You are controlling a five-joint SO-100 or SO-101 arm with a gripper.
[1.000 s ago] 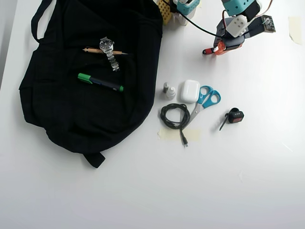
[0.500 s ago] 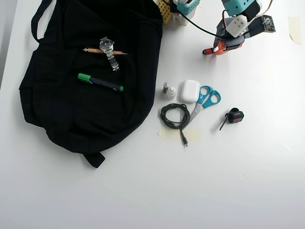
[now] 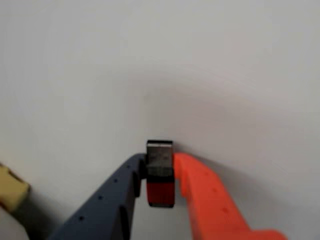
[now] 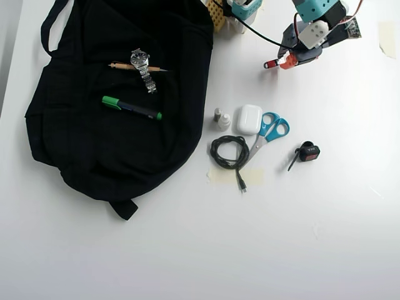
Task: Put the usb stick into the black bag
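Observation:
The usb stick (image 3: pixel 160 172), red and black with a metal end, is pinched between my dark finger and my orange finger in the wrist view, above bare white table. In the overhead view it shows as a small red piece (image 4: pixel 270 64) at the tip of my gripper (image 4: pixel 275 63), near the table's far edge. My gripper (image 3: pixel 161 187) is shut on it. The black bag (image 4: pixel 81 137) lies flat far to the left in the overhead view, well apart from the gripper.
On the bag lie a watch (image 4: pixel 142 67), a pencil (image 4: pixel 122 65) and a green marker (image 4: pixel 132 107). Mid-table sit a white earbud case (image 4: pixel 249 119), scissors (image 4: pixel 267 132), a coiled black cable (image 4: pixel 228 153), two small bottles (image 4: pixel 221 118) and a black-and-red gadget (image 4: pixel 307 152).
My gripper with the usb stick has shifted slightly toward the far edge and a little left in the overhead view. Everything else stays put.

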